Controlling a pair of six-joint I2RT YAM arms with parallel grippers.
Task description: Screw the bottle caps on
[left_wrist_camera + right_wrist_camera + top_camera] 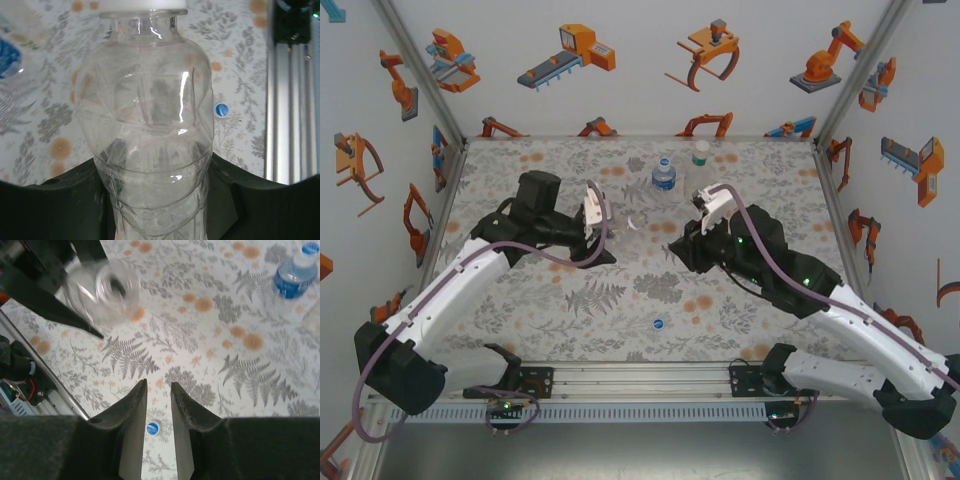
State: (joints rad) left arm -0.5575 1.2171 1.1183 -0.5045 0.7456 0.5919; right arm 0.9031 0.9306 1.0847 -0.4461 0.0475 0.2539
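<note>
Left wrist, left gripper (155, 212) clamping clear bottle (147, 100)

The mat (570, 290) bears grey ferns and orange spots; the clear bottle (150, 150) contrasts with the blue-labelled bottle (664, 177).

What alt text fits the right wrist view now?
The right gripper hangs nearly shut and empty; between its dark fingers a small round blue-and-white cap shows on the fern-patterned mat. Upper left, the left gripper holds a blurred clear unlabelled plastic bottle; upper right stands a blue-labelled clear plastic bottle.
</note>
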